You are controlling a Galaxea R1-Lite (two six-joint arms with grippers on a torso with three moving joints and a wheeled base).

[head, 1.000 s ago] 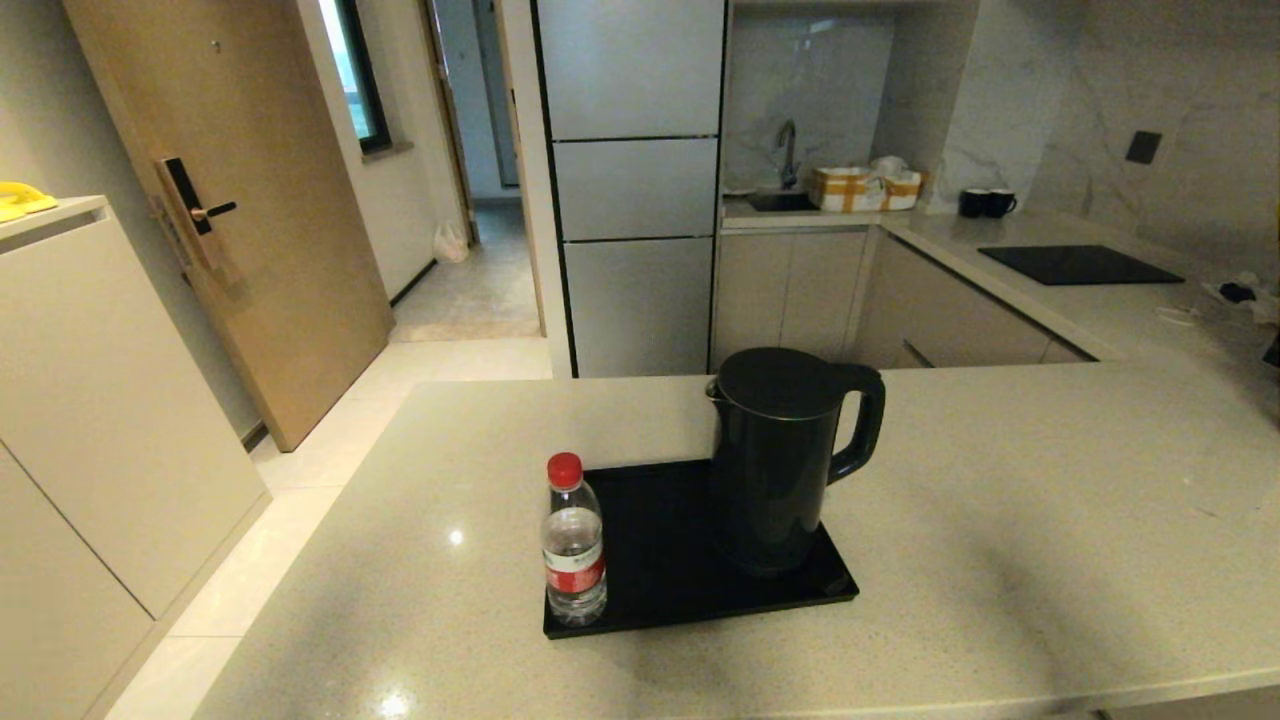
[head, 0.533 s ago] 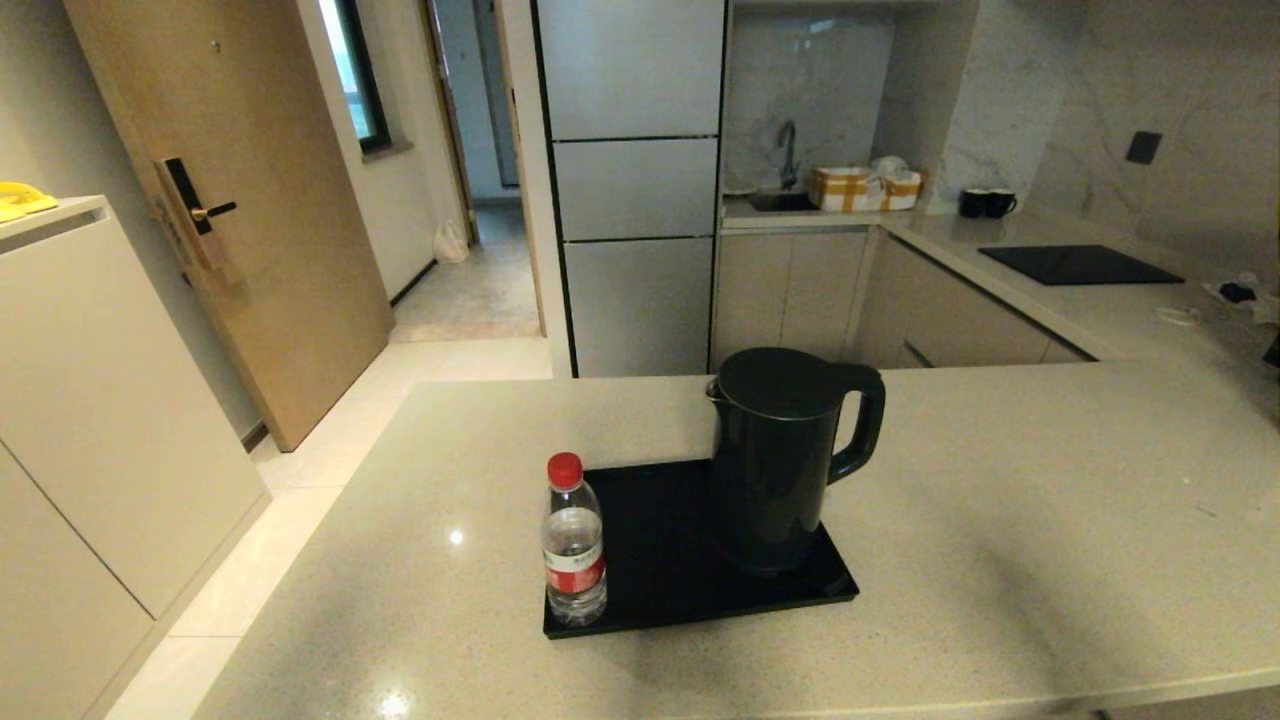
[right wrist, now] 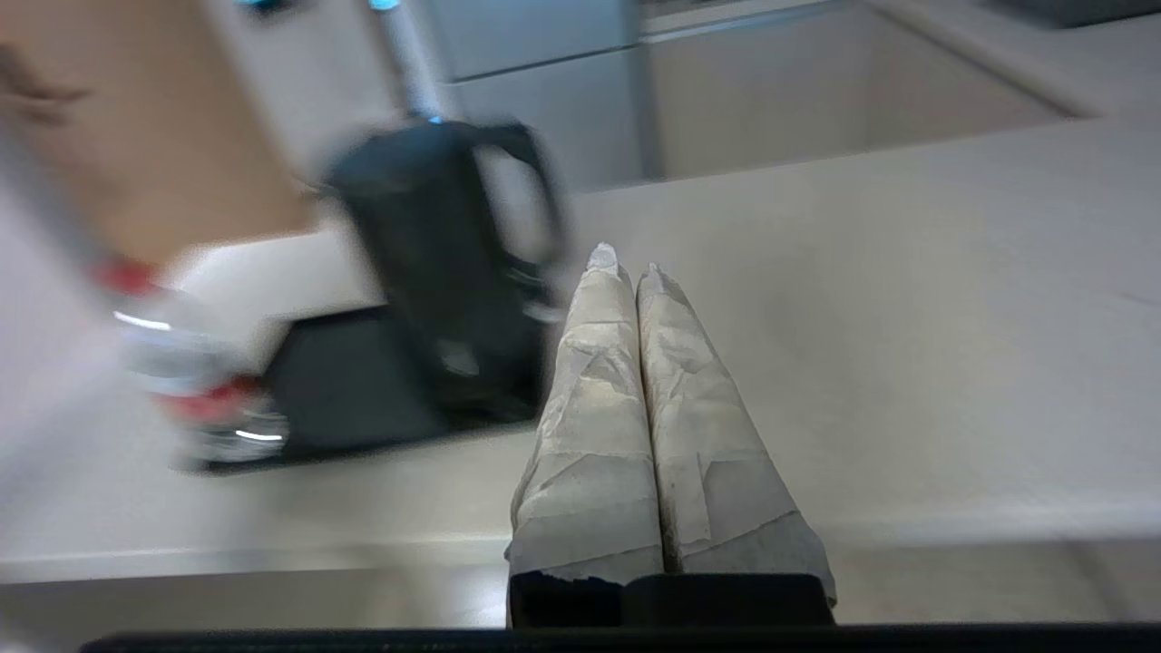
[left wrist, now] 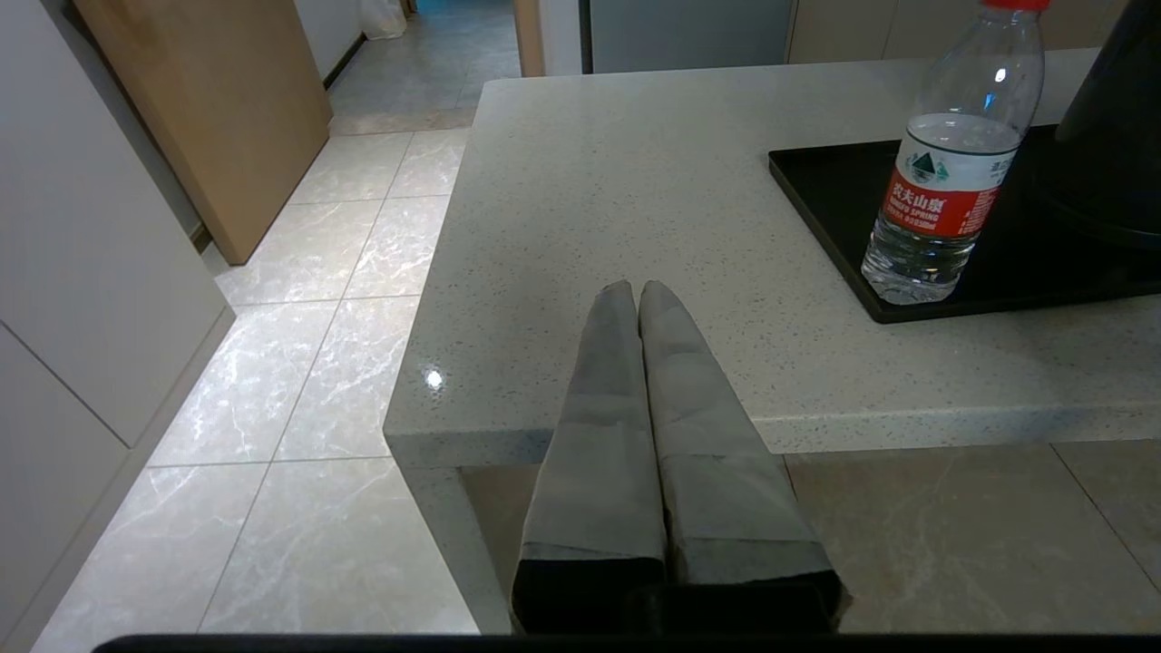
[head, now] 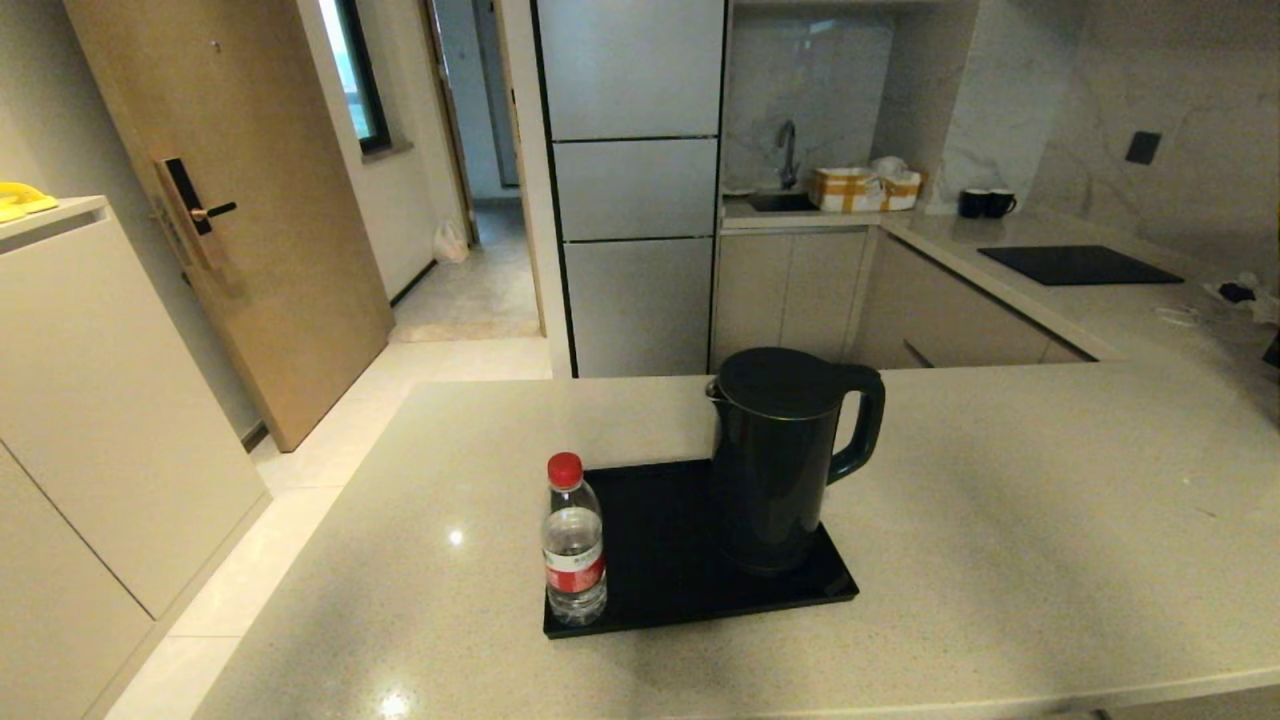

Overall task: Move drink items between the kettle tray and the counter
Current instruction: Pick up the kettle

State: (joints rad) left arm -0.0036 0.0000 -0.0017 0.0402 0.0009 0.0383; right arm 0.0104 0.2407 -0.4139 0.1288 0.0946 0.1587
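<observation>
Nothing has shifted: bottle (head: 573,541) and kettle (head: 778,455) stand on the tray (head: 690,590). Both grippers, left (left wrist: 639,292) and right (right wrist: 626,263), are pressed together below the counter (head: 1000,520) edge. Open before reaching; the bottle sits between eight and nine o'clock from the kettle.

On the table (head: 1000,520) we list one tray (head: 650,600), lying near the middle. On the tray, toward 3 o'clock, stands the kettle (head: 775,460), upright, its handle (head: 862,420) pointing to 3 o'clock. At the tray's 7 o'clock corner stands the bottle (head: 573,545), upright, apart from the kettle. Behind the table at 1 o'clock we note a far worktop carrying the cooktop (head: 1080,265), with two mugs (head: 985,203) beyond it at 11 o'clock.
</observation>
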